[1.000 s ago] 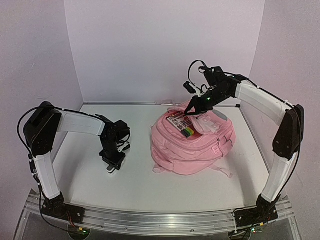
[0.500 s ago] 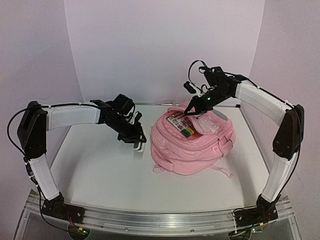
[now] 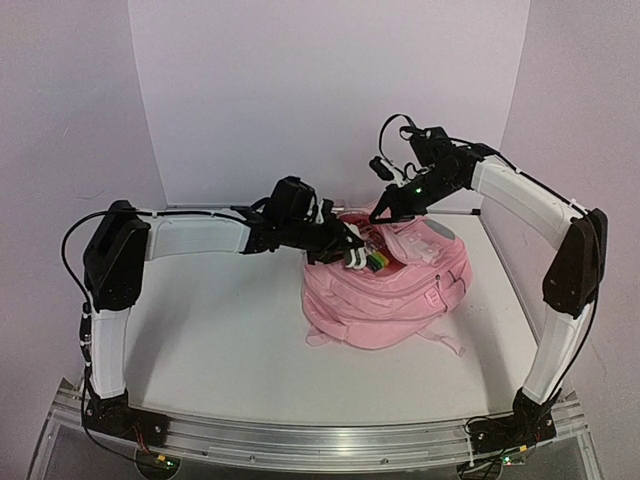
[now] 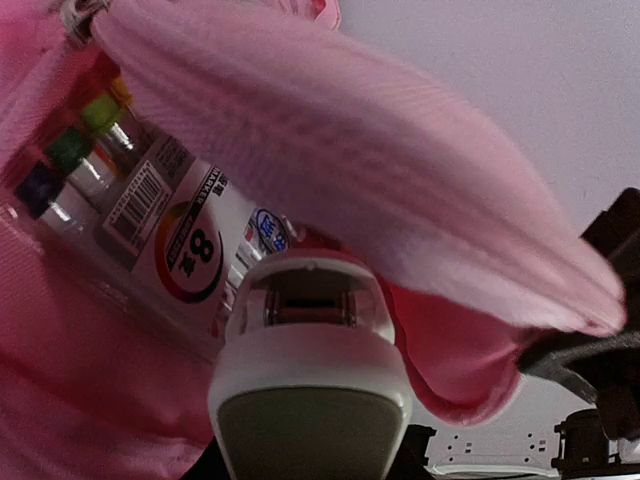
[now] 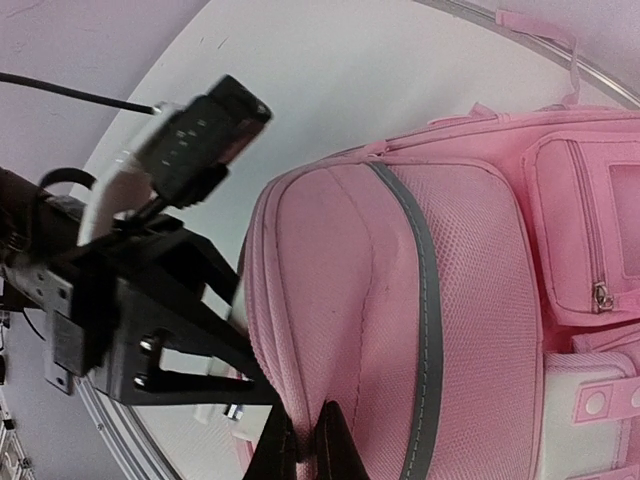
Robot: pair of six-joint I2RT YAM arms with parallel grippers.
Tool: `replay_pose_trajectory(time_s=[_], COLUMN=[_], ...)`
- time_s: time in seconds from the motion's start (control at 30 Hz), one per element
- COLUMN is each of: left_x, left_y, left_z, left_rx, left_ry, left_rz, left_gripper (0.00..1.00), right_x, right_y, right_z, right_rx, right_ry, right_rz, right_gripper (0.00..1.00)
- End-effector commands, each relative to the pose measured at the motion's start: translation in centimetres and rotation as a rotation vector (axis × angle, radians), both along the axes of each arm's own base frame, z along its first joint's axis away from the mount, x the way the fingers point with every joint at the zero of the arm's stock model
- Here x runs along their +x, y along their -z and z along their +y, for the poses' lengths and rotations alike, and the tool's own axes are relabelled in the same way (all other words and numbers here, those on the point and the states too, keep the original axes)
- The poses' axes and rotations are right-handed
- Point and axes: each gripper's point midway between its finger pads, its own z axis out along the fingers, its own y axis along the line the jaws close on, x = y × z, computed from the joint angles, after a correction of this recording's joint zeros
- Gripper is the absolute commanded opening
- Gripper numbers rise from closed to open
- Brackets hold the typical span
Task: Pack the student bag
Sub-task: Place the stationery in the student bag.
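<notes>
on the table (image 3: 200, 350), right of centre, the student bag (image 3: 390, 300) lay with its top pocket open. the right gripper (image 3: 380, 214) was clenched on the pocket's flap, holding it up. the left gripper (image 3: 350, 255) grasped a white rounded object (image 4: 310, 370) at the mouth, above a marker pack (image 4: 190, 250). the insertion seemed to need the flap held high and the object pushed well in before release.

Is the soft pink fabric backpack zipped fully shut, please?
No, the soft pink fabric backpack gapes at its top, showing a pack of coloured markers inside.
</notes>
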Motion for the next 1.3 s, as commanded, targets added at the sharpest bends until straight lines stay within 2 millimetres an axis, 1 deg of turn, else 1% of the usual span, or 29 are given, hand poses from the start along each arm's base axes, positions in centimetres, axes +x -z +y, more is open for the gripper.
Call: replay_pose_trajectory(time_s=[0.0, 0.07, 0.2, 0.23, 0.27, 0.3, 0.37, 0.4, 0.43, 0.5, 0.57, 0.6, 0.63, 0.67, 0.77, 0.9, 0.97, 1.1, 1.13, 1.17, 1.2, 1.27], left_x=[2.7, 3.4, 4.9, 5.2, 5.6, 5.9, 6.3, 6.3, 6.2, 5.9, 5.1, 4.6, 4.2, 3.8, 2.9, 2.2, 2.1, 2.5, 2.8, 2.9, 3.1, 3.7], left_y=[-5.0, -4.8, -5.4, -5.6, -5.7, -5.4, -4.7, -4.3, -3.8, -3.4, -2.8, -2.3, -2.0, -2.2, -1.8, -1.5, -1.2, -0.5, -0.8, -0.4, -0.4, -1.2], left_z=[-2.7, -3.2, -3.5, -3.6, -3.7, -3.8, -4.2, -4.3, -4.2, -3.5, -2.1, -1.5, -1.0, -0.7, -0.1, 0.6, 0.6, -0.6, -1.0, -1.4, -1.6, -2.4], left_rx=[-0.226, -0.241, -0.284, -0.286, -0.281, -0.269, -0.233, -0.214, -0.186, -0.149, -0.112, -0.083, -0.059, -0.046, -0.007, 0.031, 0.033, 0.014, 0.003, 0.003, -0.003, -0.035], left_ry=[-0.054, -0.079, -0.146, -0.162, -0.178, -0.193, -0.213, -0.221, -0.231, -0.256, -0.291, -0.304, -0.31, -0.312, -0.315, -0.324, -0.324, -0.293, -0.284, -0.279, -0.275, -0.26], left_rz=[-0.007, 0.003, -0.009, -0.016, -0.017, -0.013, 0.006, 0.018, 0.035, 0.06, 0.086, 0.102, 0.109, 0.11, 0.135, 0.149, 0.159, 0.162, 0.154, 0.153, 0.147, 0.11], left_gripper=[0.0, 0.0, 0.01, 0.02, 0.06, 0.12, 0.19, 0.29, 0.35, 0.46, 0.58, 0.63, 0.64, 0.65, 0.64, 0.6, 0.54, 0.38, 0.34, 0.32, 0.31, 0.27], right_x=[1.1, 1.2, 1.1, 1.0, 0.9, 0.8, 0.9, 0.9, 1.0, 1.2, 1.2, 1.2, 1.1, 1.1, 1.2, 1.2, 1.2, 1.0, 1.0, 1.0, 0.9, 0.7], right_y=[-7.7, -7.8, -7.7, -7.5, -7.4, -7.3, -7.2, -7.2, -7.2, -7.2, -7.2, -7.1, -7.0, -7.0, -6.7, -6.7, -6.7, -6.6, -6.6, -6.6, -6.6, -6.6], right_z=[2.2, 2.4, 2.4, 2.4, 2.4, 2.4, 2.4, 2.4, 2.4, 2.3, 2.2, 2.2, 2.2, 2.2, 2.3, 2.3, 2.4, 2.4, 2.3, 2.3, 2.3, 2.2], right_rx=[0.187, 0.193, 0.195, 0.195, 0.2, 0.203, 0.202, 0.2, 0.199, 0.196, 0.196, 0.195, 0.194, 0.193, 0.19, 0.192, 0.194, 0.194, 0.194, 0.193, 0.194, 0.192], right_ry=[-0.056, -0.061, -0.064, -0.067, -0.058, -0.052, -0.046, -0.044, -0.041, -0.034, -0.031, -0.031, -0.032, -0.032, -0.031, -0.035, -0.037, -0.041, -0.039, -0.041, -0.042, -0.045], right_rz=[-0.176, -0.178, -0.174, -0.169, -0.152, -0.141, -0.137, -0.138, -0.14, -0.141, -0.139, -0.138, -0.136, -0.135, -0.131, -0.132, -0.129, -0.125, -0.124, -0.126, -0.126, -0.126], right_gripper=[0.0, 0.0, 0.0, 0.0, 0.0, 0.0, 0.0, 0.0, 0.0, 0.0, 0.0, 0.0, 0.0, 0.0, 0.0, 0.0, 0.0, 0.0, 0.0, 0.0, 0.0, 0.0])
